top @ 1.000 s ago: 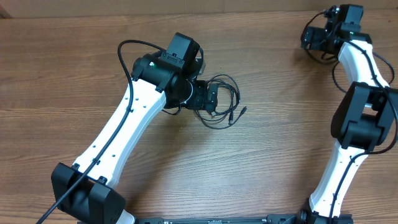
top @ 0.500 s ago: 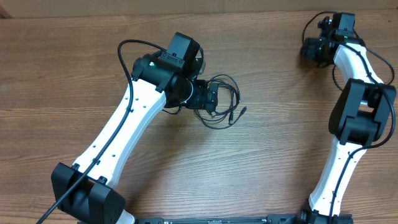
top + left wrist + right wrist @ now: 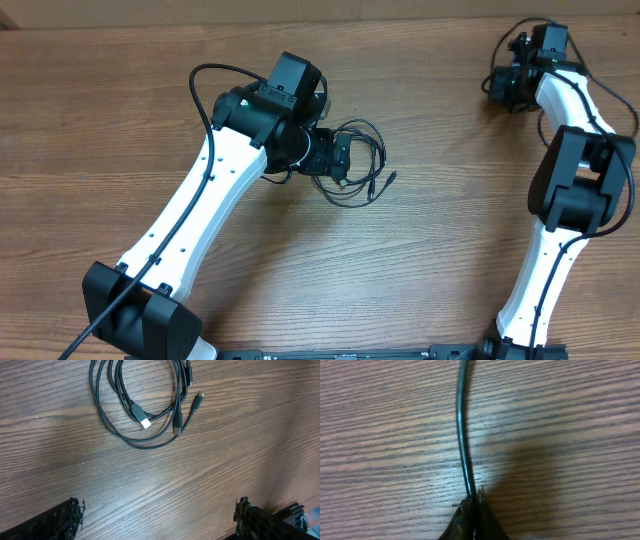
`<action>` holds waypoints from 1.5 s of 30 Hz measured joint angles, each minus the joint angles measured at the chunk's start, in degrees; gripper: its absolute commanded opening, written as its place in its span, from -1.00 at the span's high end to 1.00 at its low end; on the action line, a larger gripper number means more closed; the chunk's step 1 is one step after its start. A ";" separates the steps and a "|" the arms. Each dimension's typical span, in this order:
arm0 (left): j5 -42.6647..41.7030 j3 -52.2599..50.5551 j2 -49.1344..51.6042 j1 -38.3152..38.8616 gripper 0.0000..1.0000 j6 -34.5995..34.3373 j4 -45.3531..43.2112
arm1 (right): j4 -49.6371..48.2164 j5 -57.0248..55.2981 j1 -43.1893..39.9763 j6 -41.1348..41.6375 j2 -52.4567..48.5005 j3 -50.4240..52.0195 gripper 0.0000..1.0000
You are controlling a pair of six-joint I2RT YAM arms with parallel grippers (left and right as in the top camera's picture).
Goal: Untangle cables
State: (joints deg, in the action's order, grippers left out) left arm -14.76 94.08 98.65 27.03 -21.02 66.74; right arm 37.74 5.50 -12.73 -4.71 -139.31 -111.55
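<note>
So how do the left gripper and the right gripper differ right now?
The left gripper is wide open; the right gripper is shut. The left gripper holds nothing, the coiled cables lying just ahead of it; the right gripper pinches a single black cord. The left sits mid-table, the right at the far right corner. Both point down at the wooden table.

Matt, finely ridged grain: brown wood-grain table (image 3: pixel 150 485). At 12 o'clock in left wrist view, thin black cables (image 3: pixel 136 412): smooth sheath, faint sheen; one plug tip (image 3: pixel 145 423) bright metal. Glossy plastic: white arm shells (image 3: pixel 215 190); matt: black joint housings (image 3: pixel 290 85).
</note>
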 measured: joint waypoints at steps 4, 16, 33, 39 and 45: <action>0.00 0.00 0.00 0.00 -1.00 0.00 0.00 | 1.49 -0.39 0.00 0.00 0.00 -0.94 0.93; 0.00 0.00 0.00 0.00 -1.00 0.00 -0.11 | 5.64 -4.70 0.00 0.66 8.87 -5.53 0.93; 0.00 0.00 0.00 0.00 -1.00 0.00 0.74 | 23.21 -15.96 -14.64 18.10 12.24 -6.95 -0.36; 0.00 0.00 0.00 0.00 -1.00 0.00 0.70 | 25.22 -16.90 -25.68 22.80 12.11 -5.51 -0.36; 0.00 0.00 0.00 0.00 -0.99 0.00 0.57 | 20.87 -15.96 -28.20 23.69 12.04 1.73 -0.38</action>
State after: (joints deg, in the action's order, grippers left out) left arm -14.76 94.08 98.65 27.03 -21.02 67.31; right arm 58.61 -10.46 -40.93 18.98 -127.26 -109.82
